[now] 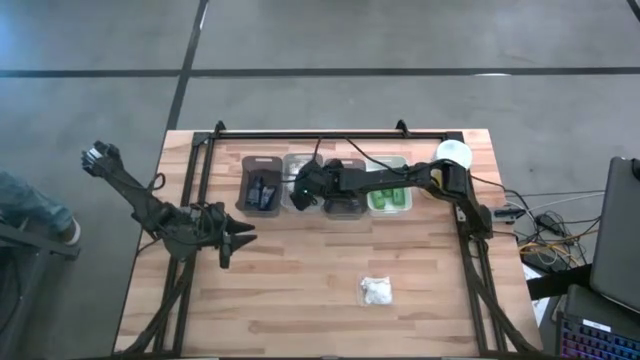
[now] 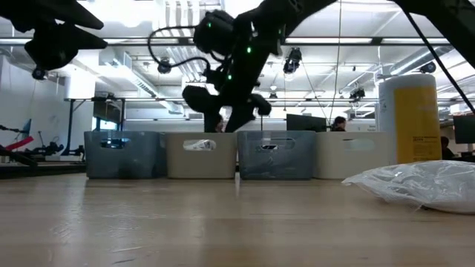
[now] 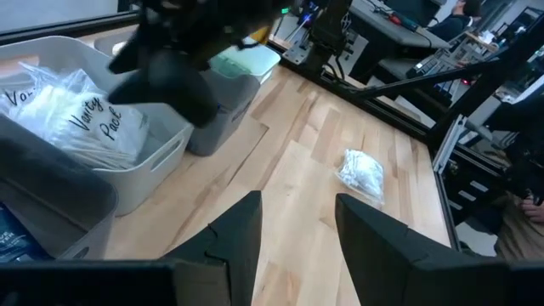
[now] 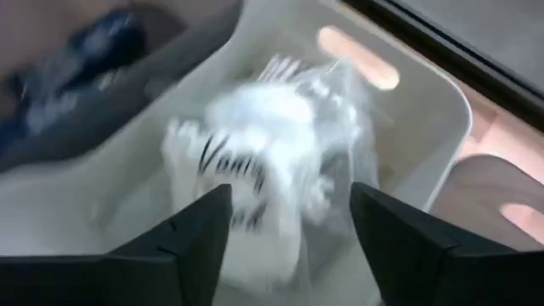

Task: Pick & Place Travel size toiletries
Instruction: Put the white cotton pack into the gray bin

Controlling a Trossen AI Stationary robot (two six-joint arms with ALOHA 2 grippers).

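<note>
The wooden table stands on a grey concrete floor crossed by dark seams. Beyond it the low view shows a wide workshop hall with ceiling light strips, white walls, monitors and a person seated far back. A keyboard sits beside the table's right edge.

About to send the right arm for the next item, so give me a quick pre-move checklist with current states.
1. Right tool fingers apart over the white bin: ok.
2. Released packet inside that bin: ok.
3. Right tool empty: ok.
4. Next packet on the table lying free, nothing on it: ok.
5. Left tool parked clear of that packet: ok.
6. Whether the binned packet has settled: cannot tell.
</note>
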